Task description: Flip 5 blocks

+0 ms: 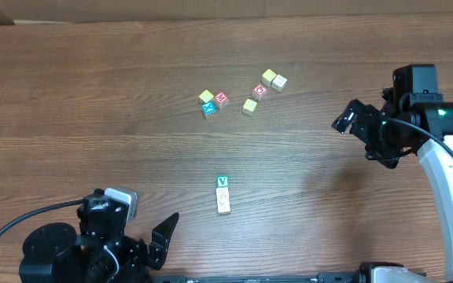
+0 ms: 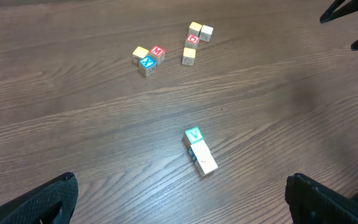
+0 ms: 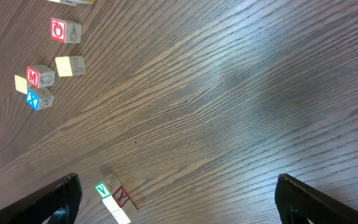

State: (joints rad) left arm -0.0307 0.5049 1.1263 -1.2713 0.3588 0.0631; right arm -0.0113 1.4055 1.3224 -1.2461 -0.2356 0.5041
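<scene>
Both wide and empty, left tool (image 2: 182, 186) and right tool (image 3: 178, 183) hover between flips, we judge; green V block (image 1: 222, 182) lies central on the tabletop (image 1: 85, 110), other blocks (image 1: 259, 90) toward twelve o'clock. Next: descend on one.

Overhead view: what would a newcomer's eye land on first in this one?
The short row of blocks alone in the middle of the view: the green V block with pale blocks lined up against it. Next, the loose cluster of coloured blocks farther back. Both arms sit apart from all of it, the left gripper and right gripper open and empty.
</scene>
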